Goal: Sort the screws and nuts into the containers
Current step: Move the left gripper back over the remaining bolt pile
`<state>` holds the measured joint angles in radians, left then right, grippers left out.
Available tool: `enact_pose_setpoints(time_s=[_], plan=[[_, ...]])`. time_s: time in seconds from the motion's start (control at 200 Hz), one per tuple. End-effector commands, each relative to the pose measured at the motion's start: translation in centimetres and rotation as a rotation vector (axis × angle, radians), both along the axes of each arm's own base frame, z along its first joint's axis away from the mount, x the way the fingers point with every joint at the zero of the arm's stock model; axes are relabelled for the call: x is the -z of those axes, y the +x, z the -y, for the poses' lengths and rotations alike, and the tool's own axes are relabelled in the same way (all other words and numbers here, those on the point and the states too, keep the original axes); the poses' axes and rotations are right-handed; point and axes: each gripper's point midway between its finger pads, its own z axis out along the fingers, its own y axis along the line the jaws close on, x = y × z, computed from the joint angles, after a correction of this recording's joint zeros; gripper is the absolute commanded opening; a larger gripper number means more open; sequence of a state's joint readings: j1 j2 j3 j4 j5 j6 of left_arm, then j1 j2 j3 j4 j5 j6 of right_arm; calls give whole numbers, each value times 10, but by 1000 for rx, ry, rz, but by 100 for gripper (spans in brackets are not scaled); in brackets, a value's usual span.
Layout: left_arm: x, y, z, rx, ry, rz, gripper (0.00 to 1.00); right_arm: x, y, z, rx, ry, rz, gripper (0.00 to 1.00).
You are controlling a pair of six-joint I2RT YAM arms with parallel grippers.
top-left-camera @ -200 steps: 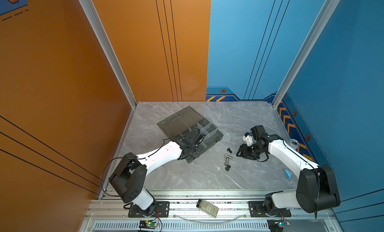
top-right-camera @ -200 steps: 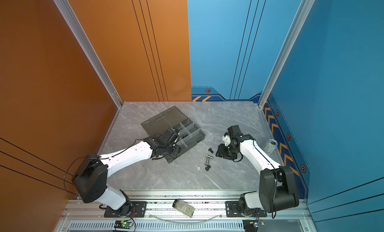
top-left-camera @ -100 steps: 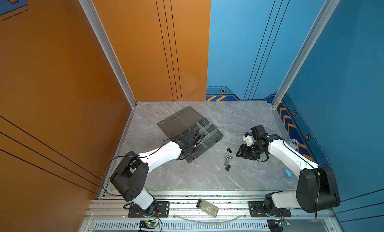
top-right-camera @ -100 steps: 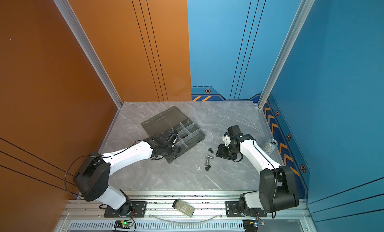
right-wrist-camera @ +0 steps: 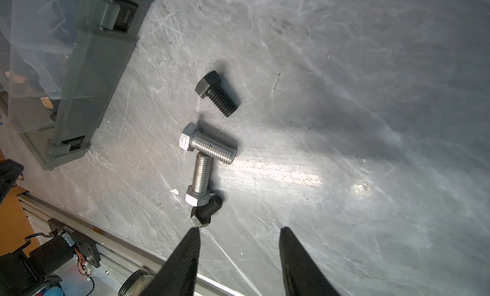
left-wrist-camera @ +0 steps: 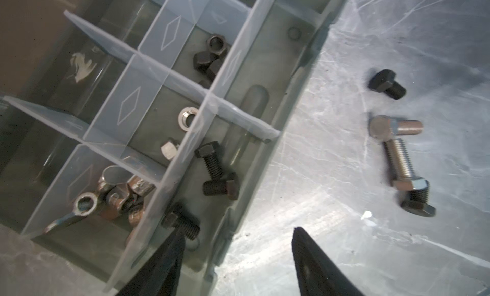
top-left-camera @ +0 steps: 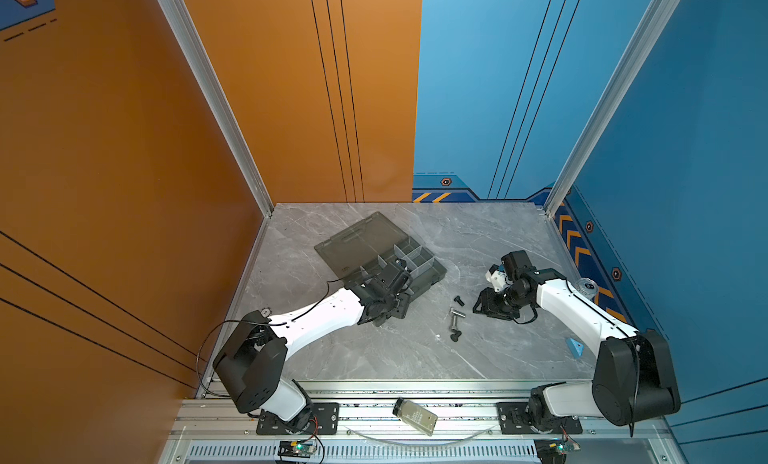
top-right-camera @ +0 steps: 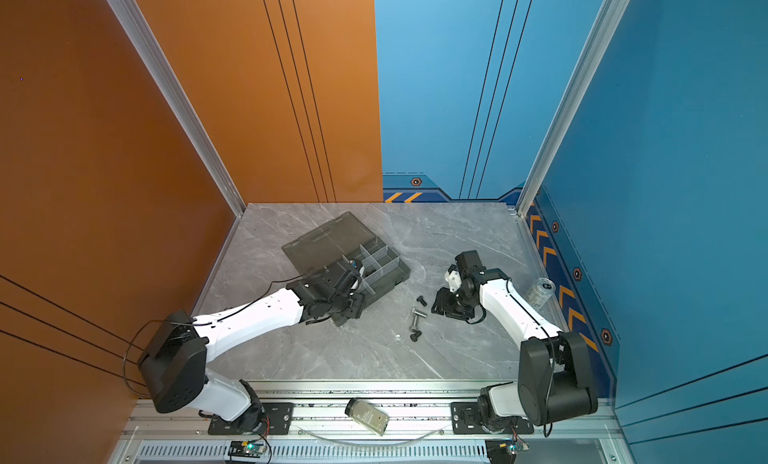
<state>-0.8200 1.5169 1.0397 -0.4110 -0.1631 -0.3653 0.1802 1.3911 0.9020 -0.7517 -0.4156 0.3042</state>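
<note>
Because a black screw point(left-wrist-camera: 180, 223) is lying in the cell point(left-wrist-camera: 249, 170) at their tip, the left fingers point(left-wrist-camera: 169, 260) are standing wide and empty; the right fingers point(right-wrist-camera: 183, 257) are hovering parted before four loose screws point(right-wrist-camera: 209, 146).

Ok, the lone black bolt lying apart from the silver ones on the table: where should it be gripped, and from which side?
Across the threaded shaft of the black bolt, coming straight down from above. It lies flat on the table, clear of the silver bolts, so both sides of the shaft are free, I'd judge.
</note>
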Motion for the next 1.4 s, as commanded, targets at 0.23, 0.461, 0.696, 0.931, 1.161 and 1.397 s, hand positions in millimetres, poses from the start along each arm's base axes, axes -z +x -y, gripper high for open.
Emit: enact_pose_setpoints(time_s=[0.23,0.461,0.696,0.931,1.161,1.397], plan=[[-12,-30,86,123,-74,17,72,-3,0,3,-2,-18,-5,52],[17,-69,143,356,-89,-91,72,-2,1,5,3,-21,-5,52],[29,-85,162,445,-102,-145,72,0,-3,7,10,-24,-6,52],[46,-94,169,468,-98,-199,70,1,-3,8,15,-21,-5,52],[61,-88,175,425,-93,-233,66,2,-4,8,21,-17,-7,52],[68,-84,177,406,-89,-249,65,3,-5,8,21,-15,-7,52]])
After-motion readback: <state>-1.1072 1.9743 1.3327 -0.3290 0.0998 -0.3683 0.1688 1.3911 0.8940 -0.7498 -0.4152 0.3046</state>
